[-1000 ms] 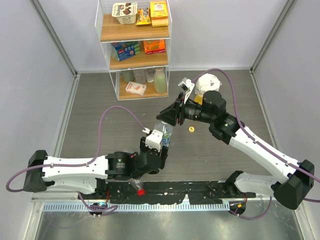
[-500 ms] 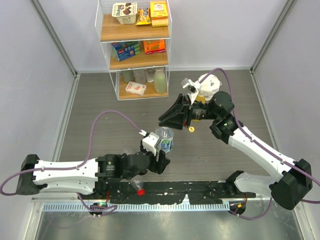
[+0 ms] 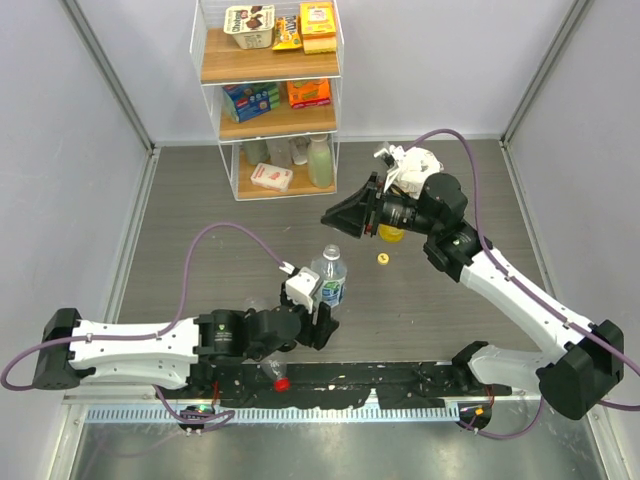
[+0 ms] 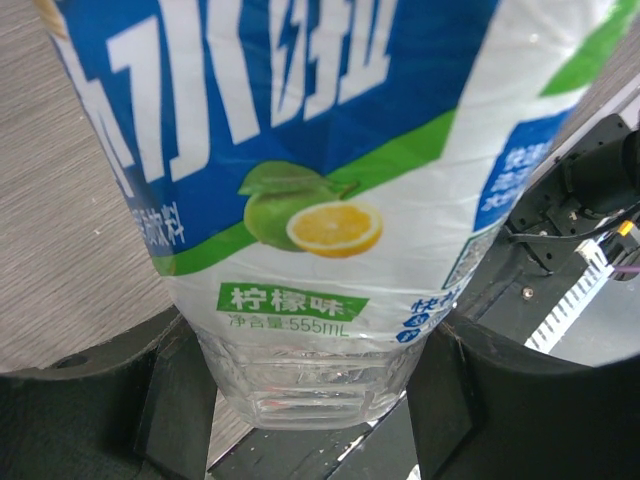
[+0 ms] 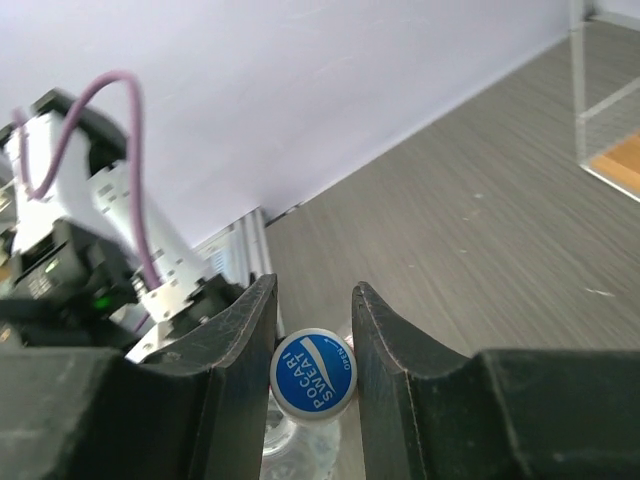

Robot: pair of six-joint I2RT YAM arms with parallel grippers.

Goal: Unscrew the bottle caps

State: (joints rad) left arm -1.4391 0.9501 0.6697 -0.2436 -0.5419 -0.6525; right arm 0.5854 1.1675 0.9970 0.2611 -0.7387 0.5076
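1. Since half a second earlier, I saw my right gripper [image 3: 328, 216] back off up and right from the blue-label bottle [image 3: 329, 283]. Its jaws held the bottle's cap.
2. My left gripper [image 4: 316, 395] stayed clamped on the bottle's clear base, centre frame in the top view.
3. The bottle stood nearly upright, its blue-printed cap [image 5: 313, 375] off and showing between the right fingers [image 5: 395, 345].
4. My right arm reached in from the lower right, and my left arm lay low along the bottom.
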